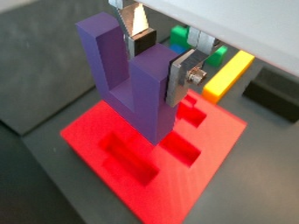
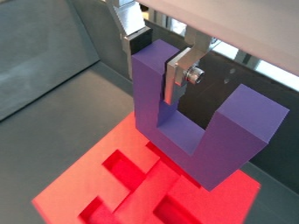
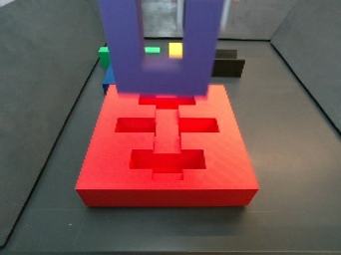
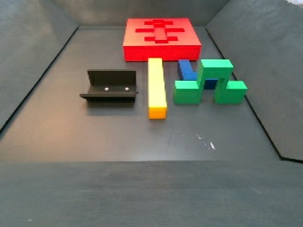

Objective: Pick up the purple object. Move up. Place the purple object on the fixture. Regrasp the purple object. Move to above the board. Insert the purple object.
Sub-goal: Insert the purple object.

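My gripper (image 1: 162, 61) is shut on one upright prong of the purple object (image 1: 111, 52), its silver fingers (image 2: 179, 77) pressing that prong from both sides. The purple object (image 2: 233, 131) hangs with its prongs up and its joining bar down, well above the red board (image 1: 128, 188). In a side view the purple object (image 3: 160, 75) looms over the far end of the board (image 3: 167, 169), above its recessed cut-outs. The other side view shows the board (image 4: 162, 51) and the dark fixture (image 4: 109, 89), but neither the gripper nor the purple object.
A long yellow bar (image 4: 155, 86), a blue block (image 4: 186, 71) and green blocks (image 4: 213, 80) lie beside the board. The fixture (image 3: 229, 65) stands past the board's far corner. Dark bin walls (image 4: 35, 89) slope up round the floor.
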Controlling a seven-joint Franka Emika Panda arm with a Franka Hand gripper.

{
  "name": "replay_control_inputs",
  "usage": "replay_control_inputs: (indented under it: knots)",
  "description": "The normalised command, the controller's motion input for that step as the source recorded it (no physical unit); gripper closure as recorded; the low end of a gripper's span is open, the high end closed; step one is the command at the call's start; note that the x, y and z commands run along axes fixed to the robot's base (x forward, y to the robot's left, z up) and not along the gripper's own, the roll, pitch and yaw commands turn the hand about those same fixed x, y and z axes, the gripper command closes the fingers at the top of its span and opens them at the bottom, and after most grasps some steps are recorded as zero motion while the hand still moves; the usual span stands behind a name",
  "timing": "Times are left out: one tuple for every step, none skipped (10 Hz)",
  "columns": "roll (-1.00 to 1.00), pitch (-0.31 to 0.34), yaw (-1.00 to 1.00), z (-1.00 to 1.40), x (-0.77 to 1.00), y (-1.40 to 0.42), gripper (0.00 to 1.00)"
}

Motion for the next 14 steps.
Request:
replay_control_inputs:
  knots:
    - [0.08, -0.029, 0.0, -0.74, 0.55, -0.49, 1.0]
    - [0.09, 0.0, 0.02, -0.67, 0.59, -0.4, 1.0]
    - [0.13, 0.0, 0.07, -0.53, 0.42, -0.33, 1.0]
    - [0.15, 0.0, 0.09, -0.48, 0.26, -0.26, 1.0]
    - [0.13, 0.0, 0.12, -0.28, 0.0, -0.22, 1.0]
    - [0.02, 0.0, 0.0, 0.0, 0.0, -0.05, 1.0]
    - [0.0, 0.0, 0.03, -0.05, 0.0, 0.0, 1.0]
    - [0.02, -0.014, 0.04, -0.16, -0.06, 0.0, 1.0]
    - [0.02, -0.007, 0.07, -0.13, -0.12, 0.09, 1.0]
    - [0.07, -0.006, 0.07, -0.19, -0.14, 0.07, 1.0]
    - [0.01, -0.01, 0.04, -0.13, -0.17, 0.08, 1.0]
    - [0.0, -0.011, 0.04, -0.08, -0.1, 0.03, 1.0]
    - [0.0, 0.0, 0.0, -0.06, 0.0, 0.01, 1.0]
    - [0.0, 0.0, 0.0, -0.07, 0.0, 0.0, 1.0]
